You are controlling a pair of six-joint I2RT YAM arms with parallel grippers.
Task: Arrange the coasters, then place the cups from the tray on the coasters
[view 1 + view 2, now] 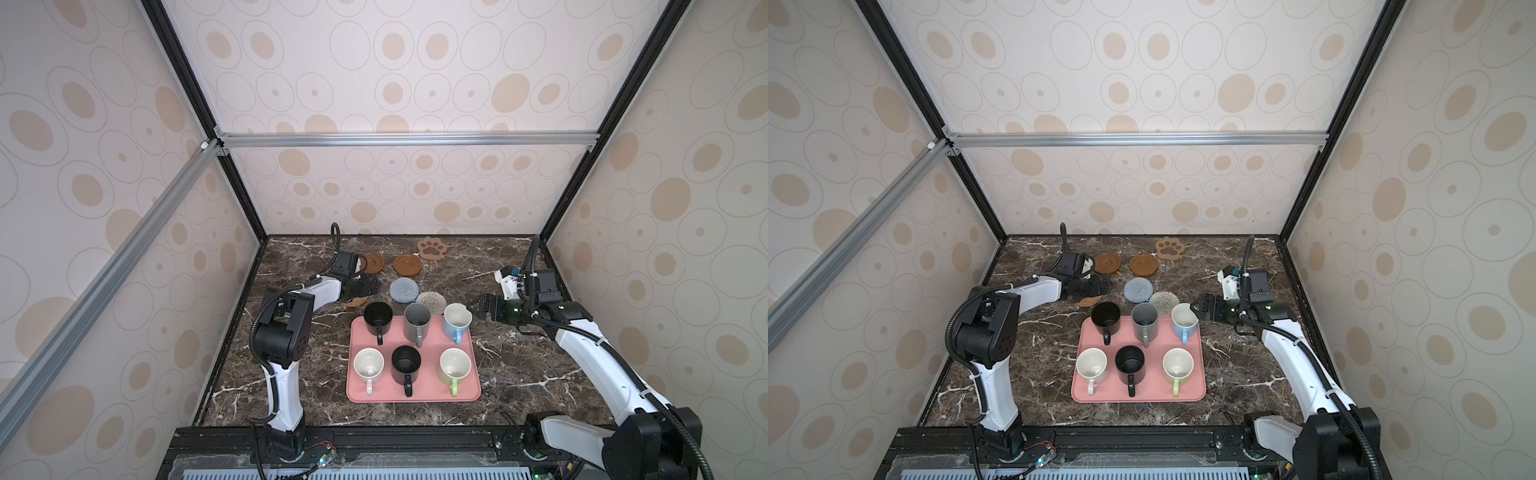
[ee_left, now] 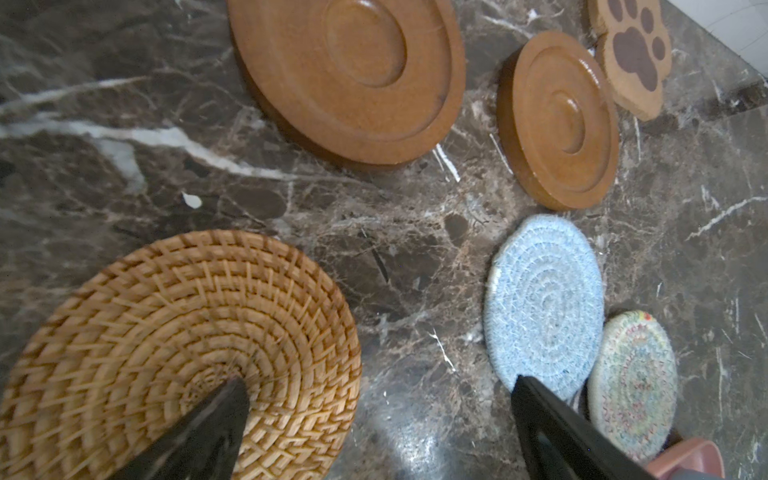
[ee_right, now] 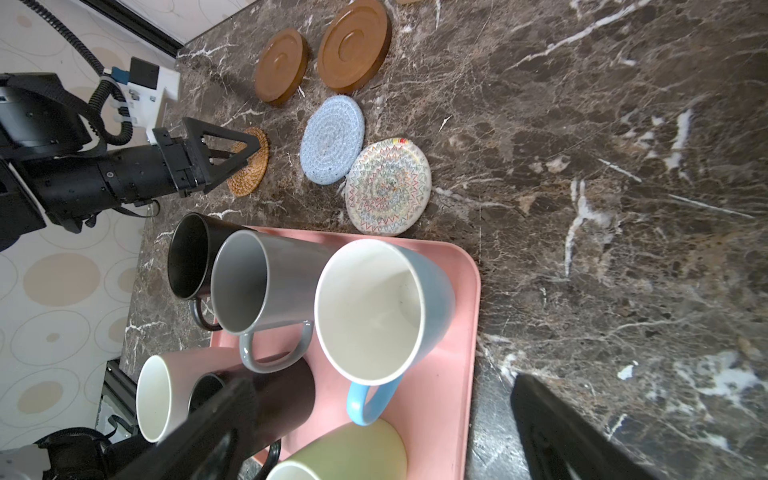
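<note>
While I hover low at the back of the table, left gripper [image 2: 378, 386]: spread wide, holding nothing.
Left fingers: one tip over the rattan coaster [image 2: 187, 332], the other over bare marble beside the blue-grey round [image 2: 544, 303]; contact, I can't tell.
Right gripper [image 1: 478, 311]: also wide and empty, just beside the light blue cup [image 1: 457, 322] at the tray's far right corner.
Coasters: loose cluster beyond the tray; blue-grey round touching the cream round [image 2: 631, 386], two brown discs [image 2: 353, 75] further back, paw coaster [image 2: 631, 54] furthest.
Cups: all six on the pink tray [image 1: 432, 390], none on a coaster.
Step, as I judge it: arranging coasters, rattan one up now.
Next move calls for: dropping onto the rattan's rim for an edge pinch, since it lies flat, then setting it well apart from the others. Right side can wait for a free coaster.
</note>
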